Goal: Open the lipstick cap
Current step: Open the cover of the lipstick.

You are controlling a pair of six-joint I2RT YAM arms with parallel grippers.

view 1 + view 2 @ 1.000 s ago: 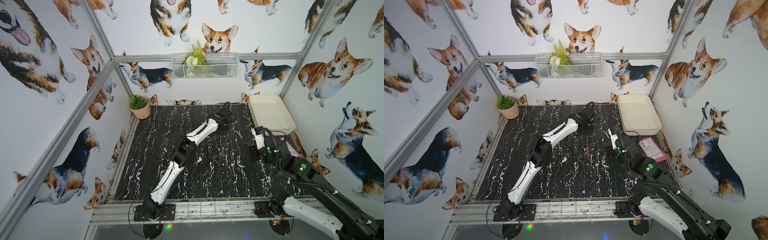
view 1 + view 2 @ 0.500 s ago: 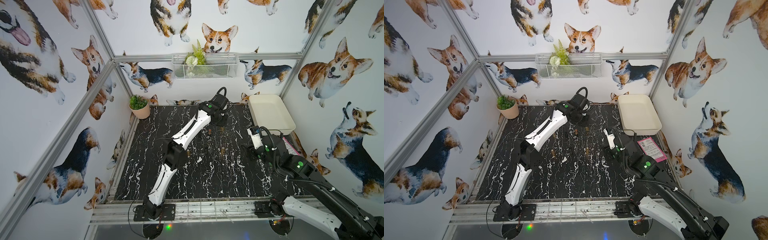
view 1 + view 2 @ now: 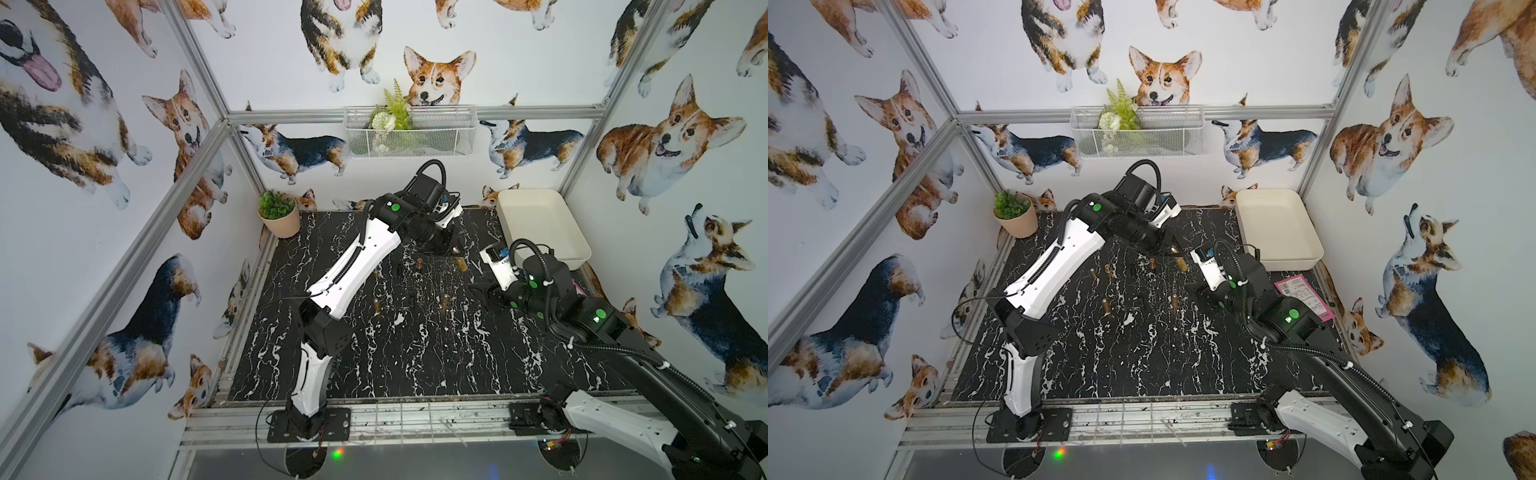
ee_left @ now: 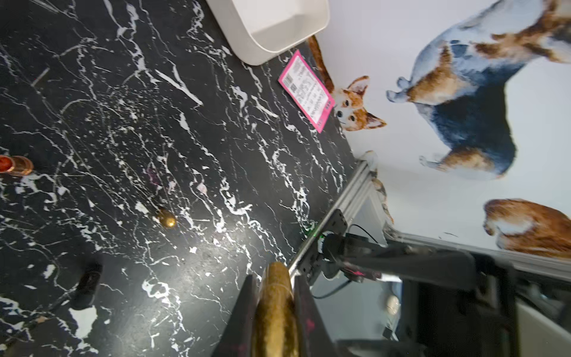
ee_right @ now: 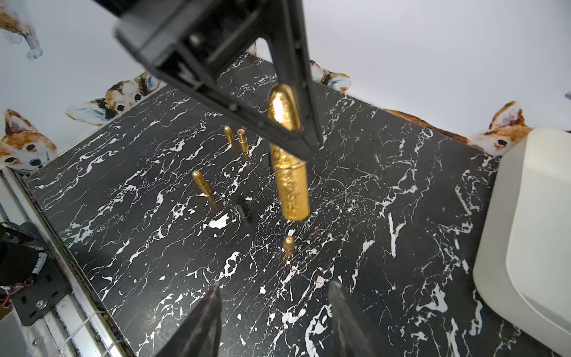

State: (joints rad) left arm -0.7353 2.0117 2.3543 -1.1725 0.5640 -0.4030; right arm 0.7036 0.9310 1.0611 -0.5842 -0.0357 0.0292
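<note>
Over marble [image 5: 401, 216], left pincer [image 4: 274, 278] grips gold lipstick [image 5: 292, 185], seemingly near-vertical, flat end down; right pincer [image 5: 275, 286] gapes.

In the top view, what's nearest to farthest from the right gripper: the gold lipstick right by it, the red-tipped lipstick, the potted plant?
1. Gold lipstick, close by the right gripper.
2. Red-tipped lipstick, mid-table.
3. Potted plant, back-left corner.

You have the tray [image 3: 536, 220] in the back right corner of the table [image 3: 415, 353], the plant pot [image 3: 279, 224] in the back left corner, and lipsticks [image 3: 445, 302] standing in the middle.
</note>
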